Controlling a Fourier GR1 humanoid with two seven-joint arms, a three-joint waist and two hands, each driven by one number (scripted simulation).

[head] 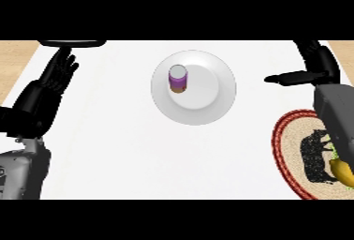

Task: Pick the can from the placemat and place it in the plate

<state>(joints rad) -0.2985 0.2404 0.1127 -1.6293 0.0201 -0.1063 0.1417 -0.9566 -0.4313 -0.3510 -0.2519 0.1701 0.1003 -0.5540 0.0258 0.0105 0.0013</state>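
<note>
The can [178, 78] stands upright in the plate [207, 101], left of the plate's middle, toward the far edge of the counter [138, 154]. The placemat [290, 140] at the counter's right edge no longer carries it, so the task looks complete.

The risk now is a knock. The can is tall and narrow, and it could topple and roll off if an arm brushes the plate on its way home. The right forearm lies across the placemat, just beside a yellow, banana-like item [341, 171], and a careless sweep could drag that item along or ruck the mat.

The right hand [321, 65] sits near the far right corner, well apart from the plate. It holds nothing, its fingers relaxed and its thumb jutting left toward the plate. The left hand [59, 70] rests by the far left corner, fingers straight and pointing up, also holding nothing.
</note>
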